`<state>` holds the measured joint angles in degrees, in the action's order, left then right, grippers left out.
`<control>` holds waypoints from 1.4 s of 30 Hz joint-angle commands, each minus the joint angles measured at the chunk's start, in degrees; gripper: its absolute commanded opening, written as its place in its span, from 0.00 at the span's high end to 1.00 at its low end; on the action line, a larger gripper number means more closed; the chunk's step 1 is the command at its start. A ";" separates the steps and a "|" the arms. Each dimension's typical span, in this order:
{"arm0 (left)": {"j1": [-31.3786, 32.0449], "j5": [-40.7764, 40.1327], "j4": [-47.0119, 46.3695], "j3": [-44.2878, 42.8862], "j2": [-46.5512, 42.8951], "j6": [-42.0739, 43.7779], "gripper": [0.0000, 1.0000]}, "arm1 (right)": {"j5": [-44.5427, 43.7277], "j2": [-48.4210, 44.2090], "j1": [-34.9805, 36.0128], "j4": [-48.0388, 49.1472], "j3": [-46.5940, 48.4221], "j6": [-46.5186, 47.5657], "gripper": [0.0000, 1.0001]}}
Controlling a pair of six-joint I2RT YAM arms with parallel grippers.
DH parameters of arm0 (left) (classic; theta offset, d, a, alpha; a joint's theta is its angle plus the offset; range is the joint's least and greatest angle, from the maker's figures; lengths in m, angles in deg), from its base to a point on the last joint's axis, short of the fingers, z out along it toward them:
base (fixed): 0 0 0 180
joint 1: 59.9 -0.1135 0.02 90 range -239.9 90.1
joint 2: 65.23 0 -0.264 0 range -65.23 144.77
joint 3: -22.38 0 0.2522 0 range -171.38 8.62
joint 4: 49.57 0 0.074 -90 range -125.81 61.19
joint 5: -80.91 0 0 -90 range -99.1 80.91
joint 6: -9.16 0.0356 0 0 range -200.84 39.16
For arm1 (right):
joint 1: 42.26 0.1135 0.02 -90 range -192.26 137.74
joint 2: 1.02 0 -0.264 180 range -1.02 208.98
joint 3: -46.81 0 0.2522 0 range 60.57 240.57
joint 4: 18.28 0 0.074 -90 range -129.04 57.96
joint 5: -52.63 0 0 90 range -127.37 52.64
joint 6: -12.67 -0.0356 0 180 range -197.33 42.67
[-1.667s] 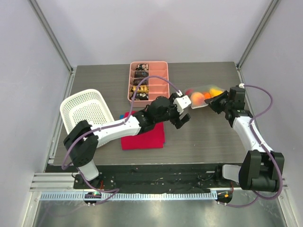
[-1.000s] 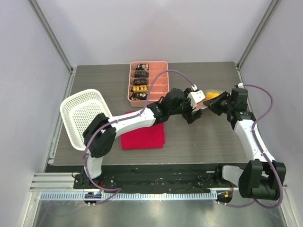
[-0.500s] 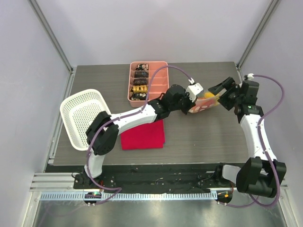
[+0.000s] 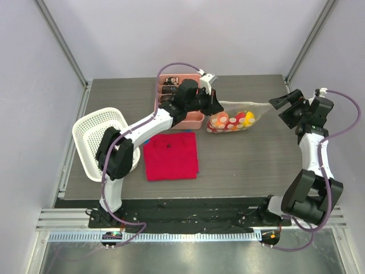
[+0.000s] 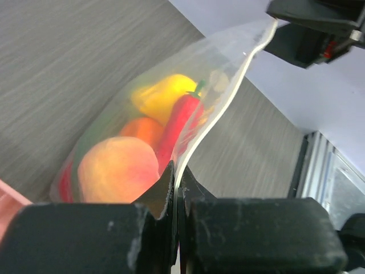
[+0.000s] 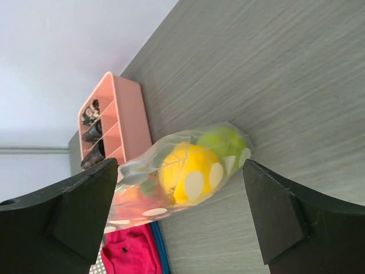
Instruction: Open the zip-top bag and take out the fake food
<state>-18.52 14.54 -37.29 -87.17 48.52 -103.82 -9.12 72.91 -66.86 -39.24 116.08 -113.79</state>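
The zip-top bag (image 4: 234, 117), clear with white dots, hangs stretched over the table's middle back. My left gripper (image 4: 215, 106) is shut on the bag's left top edge; in the left wrist view its jaws (image 5: 178, 174) pinch the thin rim. Fake food fills the bag (image 5: 188, 108): a peach (image 5: 117, 168), a red chili (image 5: 181, 121), a yellow fruit (image 6: 188, 171) and a green piece (image 6: 220, 140). My right gripper (image 4: 280, 105) stands open at the bag's right corner, holding nothing; its view shows the bag (image 6: 177, 177) lying beyond the spread fingers (image 6: 80, 217).
A pink divided tray (image 4: 197, 120) with dark and gold pieces sits just left of the bag, under my left arm. A red cloth (image 4: 171, 155) lies at the front centre. A white lattice basket (image 4: 105, 140) stands at the left edge.
My right gripper opened, let go of the bag and drew back to the right. My left gripper closed on the bag's edge and carried it left toward the pink tray.
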 commanded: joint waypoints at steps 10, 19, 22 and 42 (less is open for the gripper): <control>-1.12 5.27 1.21 -5.37 1.64 -4.52 1.00 | 10.06 -1.95 0.17 37.85 -12.61 0.96 0.03; -1.92 14.76 0.86 -5.29 2.26 -3.14 1.00 | 15.78 6.39 4.81 42.64 -9.20 3.74 0.01; -1.92 16.53 1.21 -5.03 1.56 -1.28 1.00 | 15.08 9.02 7.10 40.61 -7.43 9.90 0.01; -0.17 10.36 9.81 -19.04 6.19 17.80 0.23 | 19.21 10.27 10.98 46.22 -8.39 9.14 0.98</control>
<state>-19.74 21.82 -27.98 -95.19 51.93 -90.69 6.71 84.62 -56.90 4.34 105.96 -104.48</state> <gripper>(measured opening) 0.754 0.035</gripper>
